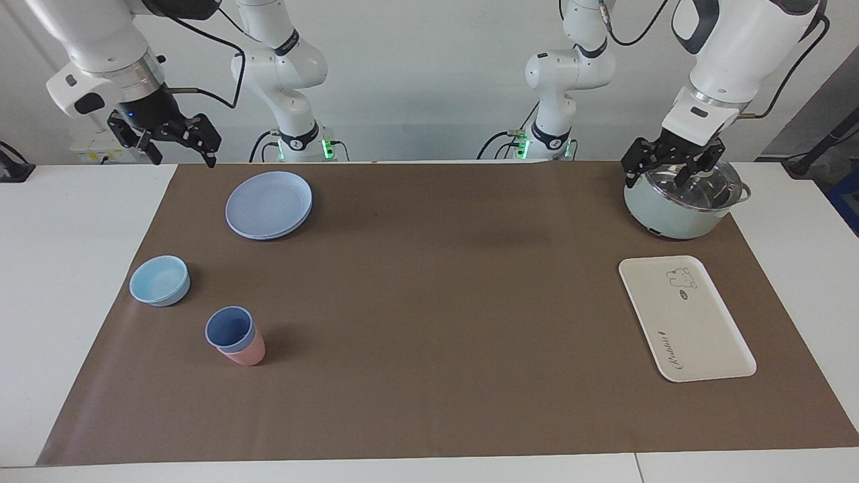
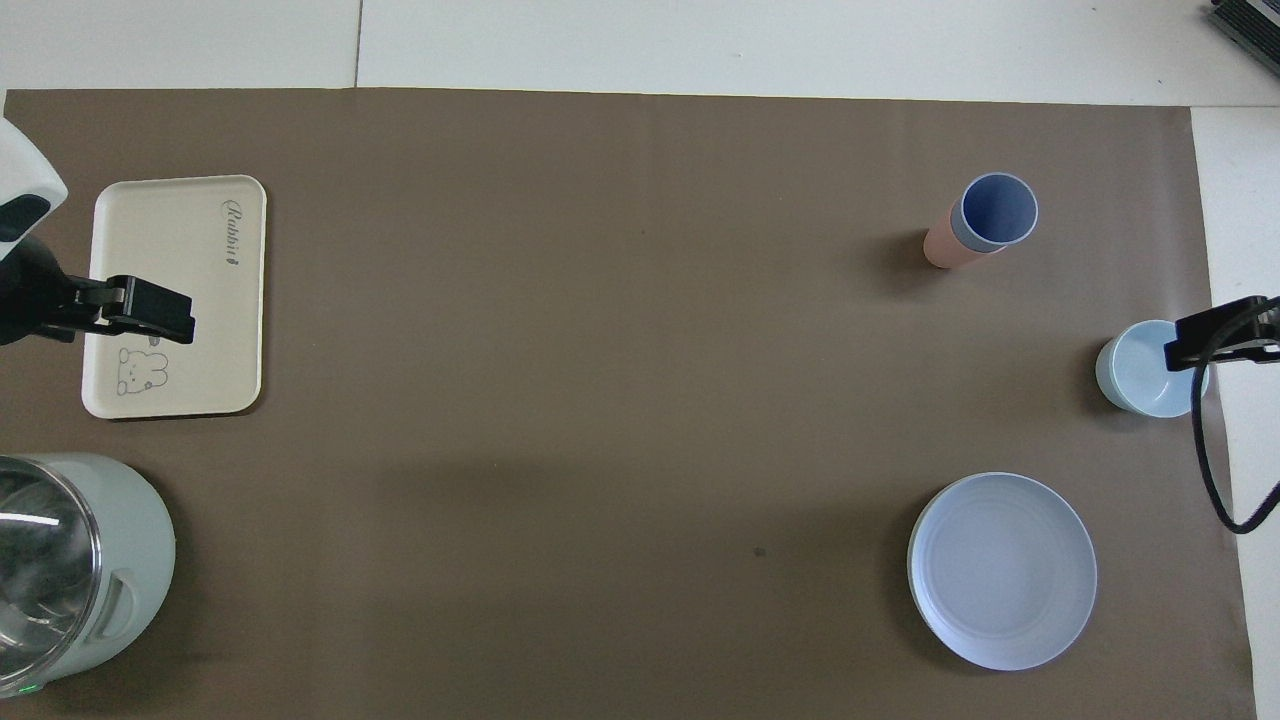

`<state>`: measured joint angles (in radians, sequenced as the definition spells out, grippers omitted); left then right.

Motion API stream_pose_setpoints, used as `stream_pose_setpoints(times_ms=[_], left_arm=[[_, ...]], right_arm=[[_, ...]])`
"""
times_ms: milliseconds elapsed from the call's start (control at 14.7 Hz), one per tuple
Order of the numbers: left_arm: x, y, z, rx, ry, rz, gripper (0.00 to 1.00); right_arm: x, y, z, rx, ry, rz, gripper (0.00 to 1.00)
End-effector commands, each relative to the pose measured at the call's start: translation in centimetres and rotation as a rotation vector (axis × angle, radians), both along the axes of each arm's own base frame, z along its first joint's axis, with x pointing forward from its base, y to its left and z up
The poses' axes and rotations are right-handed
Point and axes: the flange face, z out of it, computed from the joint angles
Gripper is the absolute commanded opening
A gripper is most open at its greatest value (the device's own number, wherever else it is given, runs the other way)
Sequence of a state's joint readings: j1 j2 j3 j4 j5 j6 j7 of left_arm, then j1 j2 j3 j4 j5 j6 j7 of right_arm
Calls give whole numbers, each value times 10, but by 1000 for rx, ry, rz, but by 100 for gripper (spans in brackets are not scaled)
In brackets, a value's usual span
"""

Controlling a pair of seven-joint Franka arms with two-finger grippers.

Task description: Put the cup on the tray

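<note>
Tapered matte blue cup (image 1: 230,329) nests in pink cup (image 1: 247,351).

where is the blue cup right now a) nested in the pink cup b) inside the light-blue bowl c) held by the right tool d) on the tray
a: the blue cup sits nested in the pink cup on the brown mat, at the right arm's end of the table, while the tray at the left arm's end holds nothing.
</note>
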<state>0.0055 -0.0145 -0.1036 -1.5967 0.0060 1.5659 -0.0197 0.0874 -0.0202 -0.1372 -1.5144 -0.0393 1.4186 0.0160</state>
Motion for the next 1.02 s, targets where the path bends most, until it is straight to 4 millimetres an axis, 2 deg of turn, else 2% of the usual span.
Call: stream_pose_setpoints(times_ms=[0, 409, 545, 750, 955], left_arm=[[-4, 3, 5, -7, -3, 2, 100], [-5, 0, 5, -6, -2, -12, 100], [-5, 1, 5, -7, -3, -10, 100], [-5, 1, 3, -6, -2, -12, 100], [-4, 1, 3, -7, -11, -12, 100]], right_arm=[[2, 0, 1, 15, -11, -28, 100], [6, -3, -7, 24, -59, -32, 100], [11, -4, -19, 26, -142, 91, 100], [26, -18, -58, 18, -253, 324, 100], [41, -33, -114, 66, -398, 547, 100]])
